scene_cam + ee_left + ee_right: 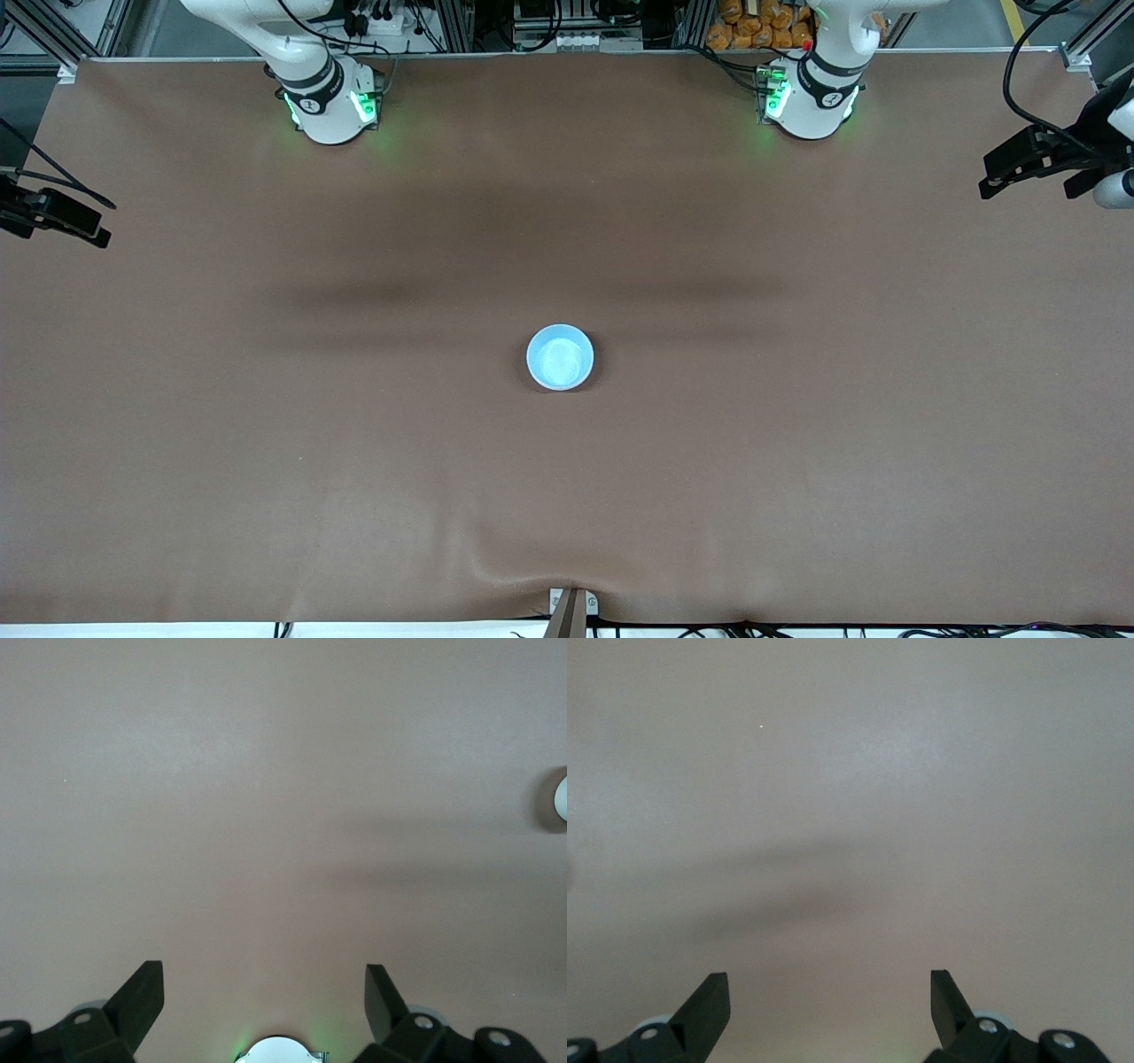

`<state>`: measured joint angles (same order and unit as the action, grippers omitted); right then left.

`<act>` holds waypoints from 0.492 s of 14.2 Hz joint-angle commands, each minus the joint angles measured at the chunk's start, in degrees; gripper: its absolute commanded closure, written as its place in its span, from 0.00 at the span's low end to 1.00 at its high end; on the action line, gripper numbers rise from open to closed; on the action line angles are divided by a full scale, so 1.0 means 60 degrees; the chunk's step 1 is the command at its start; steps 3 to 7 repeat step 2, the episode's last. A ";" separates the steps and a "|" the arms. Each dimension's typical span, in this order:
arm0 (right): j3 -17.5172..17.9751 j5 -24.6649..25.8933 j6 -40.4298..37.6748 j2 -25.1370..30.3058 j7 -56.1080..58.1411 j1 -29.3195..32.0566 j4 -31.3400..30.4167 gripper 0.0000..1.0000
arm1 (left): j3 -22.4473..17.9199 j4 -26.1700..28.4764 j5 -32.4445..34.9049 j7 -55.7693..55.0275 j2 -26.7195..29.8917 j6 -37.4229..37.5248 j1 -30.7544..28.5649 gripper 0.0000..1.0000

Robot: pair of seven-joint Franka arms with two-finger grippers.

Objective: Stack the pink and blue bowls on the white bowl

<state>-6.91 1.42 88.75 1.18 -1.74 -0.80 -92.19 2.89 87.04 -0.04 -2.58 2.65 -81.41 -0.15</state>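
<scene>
Brown table [266, 425], blue bowl [560, 356] alone at its middle.
Left gripper [264, 994] and right gripper [830, 992] hang over bare cloth, fingers apart, holding nothing; both arms wait.

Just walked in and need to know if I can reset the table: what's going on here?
Nothing is being handled right now. A light blue bowl sits alone near the middle of the brown table; whether other bowls are nested under it cannot be told from above. The left gripper and the right gripper are both open and empty, held out over the table's two ends, waiting.
</scene>
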 commanded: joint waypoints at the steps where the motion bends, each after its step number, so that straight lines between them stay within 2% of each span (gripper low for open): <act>1: 0.0024 -0.0018 -0.0026 0.0229 -0.0194 -0.0058 -0.0163 0.00 | 0.0045 -0.0151 0.0007 0.0152 -0.0089 -0.0011 -0.0034 0.00; 7: 0.0024 -0.0018 -0.0027 0.0228 -0.0179 -0.0058 -0.0177 0.00 | 0.0045 -0.0136 0.0007 0.0166 -0.0089 -0.0011 -0.0034 0.00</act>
